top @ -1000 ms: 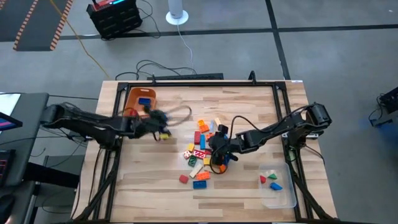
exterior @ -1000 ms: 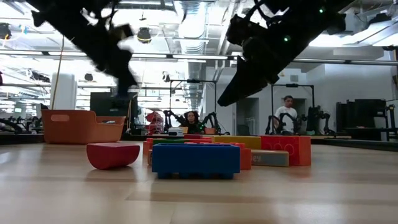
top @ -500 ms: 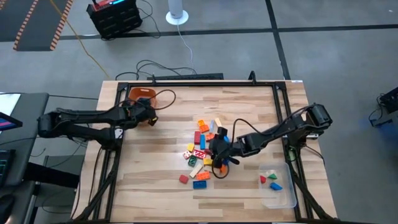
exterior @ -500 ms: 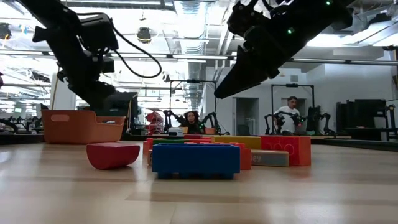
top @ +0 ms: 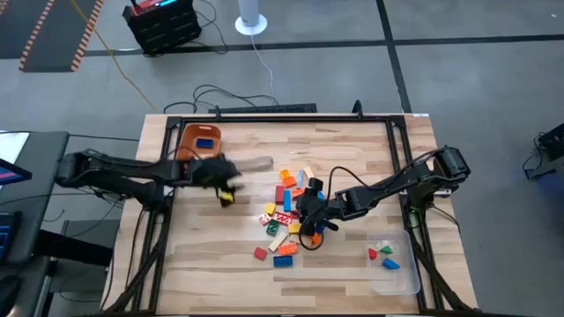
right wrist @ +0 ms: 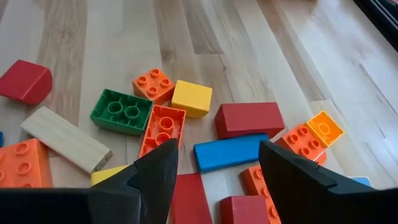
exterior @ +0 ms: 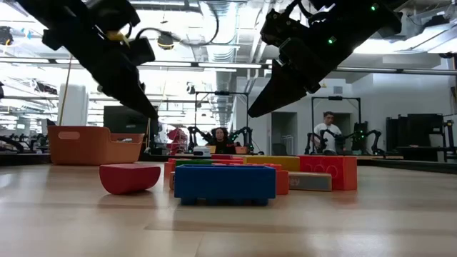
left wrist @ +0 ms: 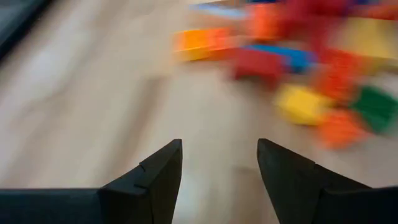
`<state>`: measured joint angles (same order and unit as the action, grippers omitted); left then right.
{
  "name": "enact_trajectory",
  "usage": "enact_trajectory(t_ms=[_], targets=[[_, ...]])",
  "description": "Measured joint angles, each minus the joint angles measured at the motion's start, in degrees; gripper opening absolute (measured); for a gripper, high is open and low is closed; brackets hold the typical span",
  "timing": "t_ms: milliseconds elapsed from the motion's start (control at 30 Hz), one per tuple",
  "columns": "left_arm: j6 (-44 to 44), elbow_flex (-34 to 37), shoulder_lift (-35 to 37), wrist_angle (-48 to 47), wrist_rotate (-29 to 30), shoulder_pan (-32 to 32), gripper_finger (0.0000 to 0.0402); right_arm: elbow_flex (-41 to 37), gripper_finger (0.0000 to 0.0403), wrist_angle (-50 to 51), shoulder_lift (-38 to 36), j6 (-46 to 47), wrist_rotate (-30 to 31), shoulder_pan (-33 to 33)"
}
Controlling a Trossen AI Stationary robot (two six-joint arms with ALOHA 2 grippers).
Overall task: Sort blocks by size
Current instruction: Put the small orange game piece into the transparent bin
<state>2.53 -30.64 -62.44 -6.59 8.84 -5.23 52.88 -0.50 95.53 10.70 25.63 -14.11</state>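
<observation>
The blocks (top: 286,216) lie in a loose pile at the table's middle, in red, blue, orange, yellow, green and tan; the right wrist view shows them close up (right wrist: 233,118). My right gripper (top: 308,225) hovers open just above the pile, its fingers either side of a blue block (right wrist: 229,152) without touching it. My left gripper (top: 229,183) is open and empty (left wrist: 219,152) over bare wood, between the orange bin (top: 199,141) and the pile. A blue block (top: 204,143) lies in the bin.
A clear tray (top: 394,273) at the near right corner holds a red, a green and a blue block. A red wedge (exterior: 128,177) and a long blue brick (exterior: 224,183) lie nearest the table's front. Bare wood lies left of the pile.
My left gripper has swung to the orange bin at the far left and then back toward the pile, fast enough to blur. The pile has stayed as it was.
</observation>
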Motion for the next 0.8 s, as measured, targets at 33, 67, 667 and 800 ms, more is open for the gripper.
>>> enact_trajectory(t_ms=[33, 67, 667, 800], targets=[[-0.5, 0.2, -1.2, 1.5, -0.2, 2.3, 0.0201, 0.0, 0.0255, 0.0, 0.0, 0.2, 0.0, 0.0], [-0.8, 0.2, -2.8, 3.2, -0.1, 4.3, 0.0201, 0.0, 0.0255, 0.1, 0.0, 0.4, 0.0, 0.0], [16.4, -8.7, -27.3, 11.2, 0.5, 17.0, 0.0213, 0.0, 0.0255, 1.6, 0.0, 1.8, 0.0, -0.2], [18.2, -11.0, -30.8, 11.1, 2.9, 17.7, 0.0244, 0.0, 0.0255, 1.6, 0.0, 1.8, 0.0, -0.5]])
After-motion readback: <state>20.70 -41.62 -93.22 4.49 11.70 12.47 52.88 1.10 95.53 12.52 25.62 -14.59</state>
